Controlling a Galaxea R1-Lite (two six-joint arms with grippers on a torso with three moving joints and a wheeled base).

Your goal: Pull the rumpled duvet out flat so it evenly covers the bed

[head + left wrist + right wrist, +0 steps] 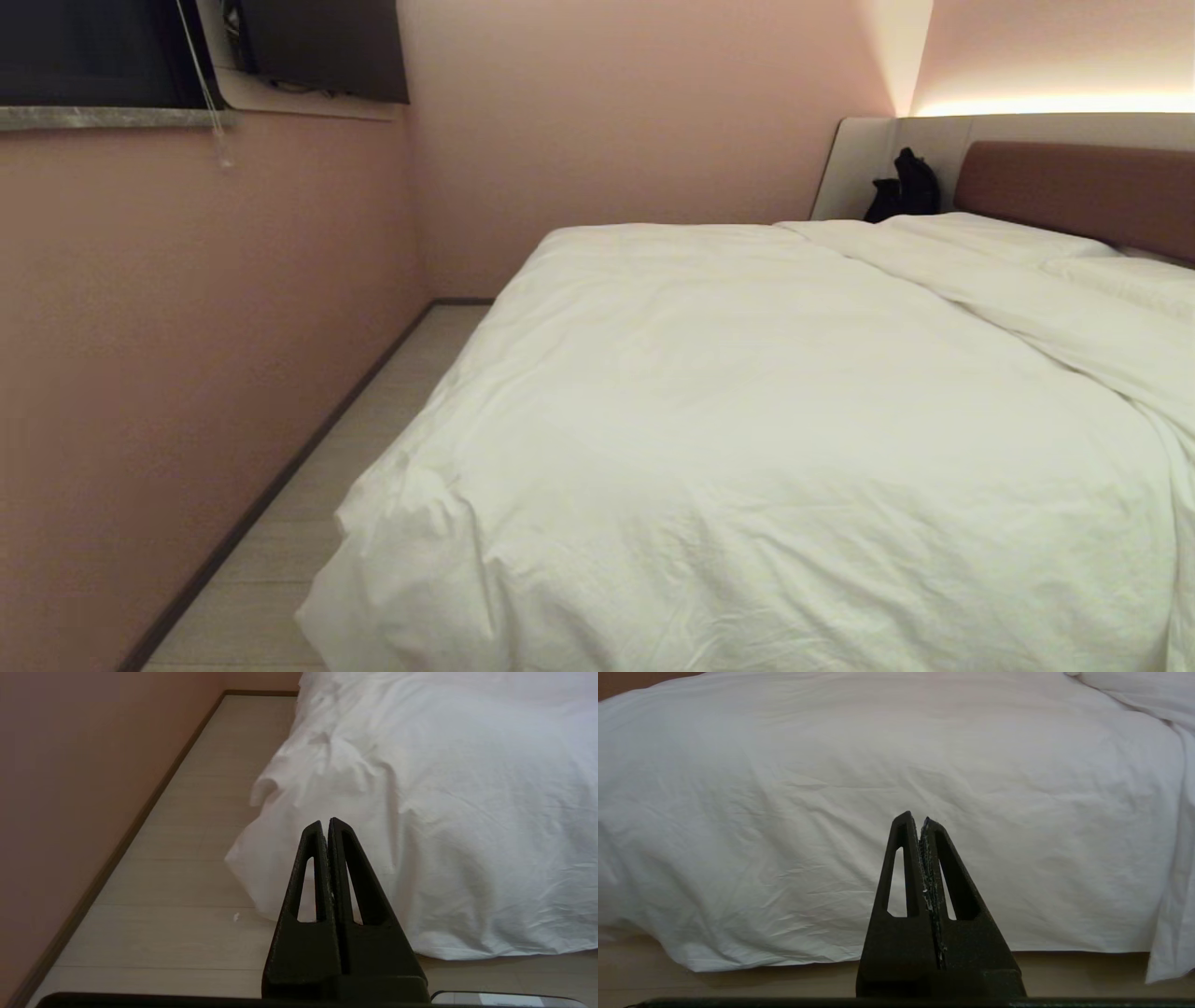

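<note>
With the left gripper (325, 822) and right gripper (916, 815) pressed together, empty, short of the duvet (747, 420), an uneven pull could drag its floor-side corner off the bed (1074, 191).

The bed (1074, 187) is covered by the white duvet (747, 420), which is spread over the mattress and draped down to the pale floor (177, 882) at the foot end. Ahead of the closed fingers (343, 858) of the left gripper, a duvet corner hangs down off the bed's corner. Pillows (990, 233) are laid against the brown headboard.
</note>
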